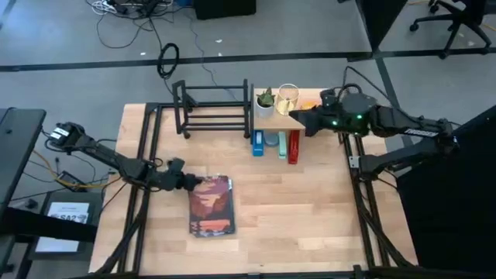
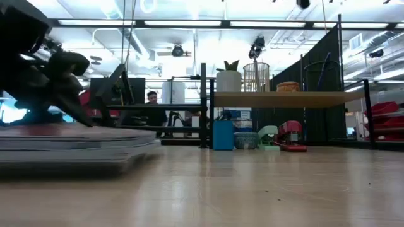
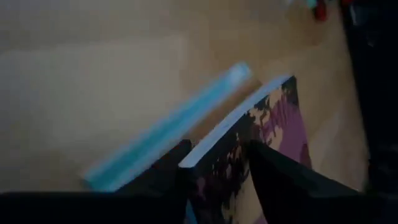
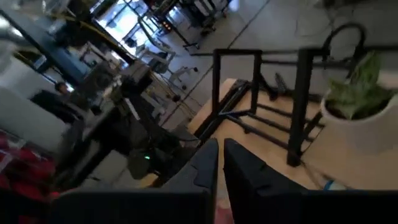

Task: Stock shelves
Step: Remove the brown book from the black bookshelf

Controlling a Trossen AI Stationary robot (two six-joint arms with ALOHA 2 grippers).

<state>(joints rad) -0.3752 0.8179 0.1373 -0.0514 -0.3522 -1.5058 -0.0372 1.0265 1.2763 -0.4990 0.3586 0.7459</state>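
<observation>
Black rack [image 1: 213,108], pale plank shelf [image 1: 298,118], maroon-patterned book [image 1: 211,204].

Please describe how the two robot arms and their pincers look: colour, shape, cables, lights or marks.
Both arms are dark, nearly black, built of slim jointed links. The left arm shows pale parts and loose thin cables near its base; its left pincer has two dark wedge-shaped fingers. The right arm carries small green lights near the wrist, white lettering on one link, and a black cable looping above it. The right pincer has two flat dark fingers.

left end effector [image 1: 191,182] apparently clamped, right end effector [image 1: 297,118] closed
</observation>
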